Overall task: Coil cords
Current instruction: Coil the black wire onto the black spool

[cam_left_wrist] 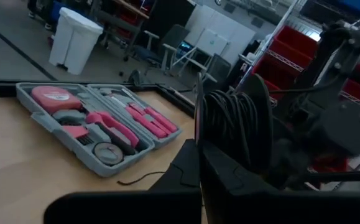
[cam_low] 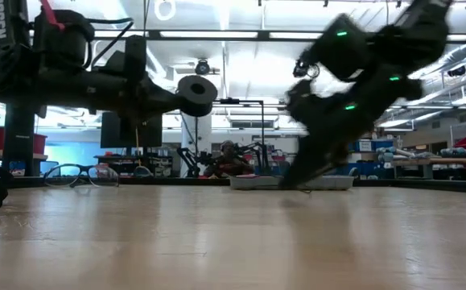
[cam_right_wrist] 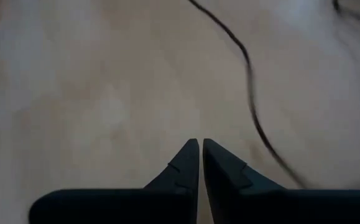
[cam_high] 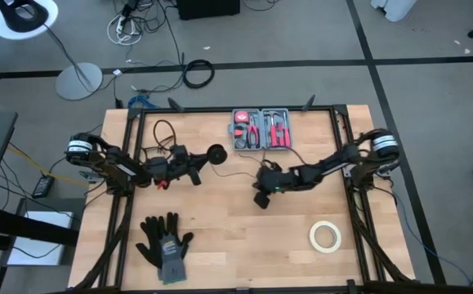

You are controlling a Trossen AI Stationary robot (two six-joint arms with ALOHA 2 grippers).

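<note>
Left fingers (cam_left_wrist: 199, 177) clamped on cord spool (cam_left_wrist: 235, 127) | right fingers (cam_right_wrist: 201, 163) nearly closed (empty), wire (cam_right_wrist: 249, 93) beside

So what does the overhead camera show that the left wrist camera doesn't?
Only the overhead view shows the black gloves, the white tape roll, the right pincer pointing down at the table, and the loose end of the thin cord trailing across the wood. Only the left wrist view shows the cord wound in turns around a spool just beyond the shut left pincer, plus a white bin in the room. Both show the pink tool kit.
</note>
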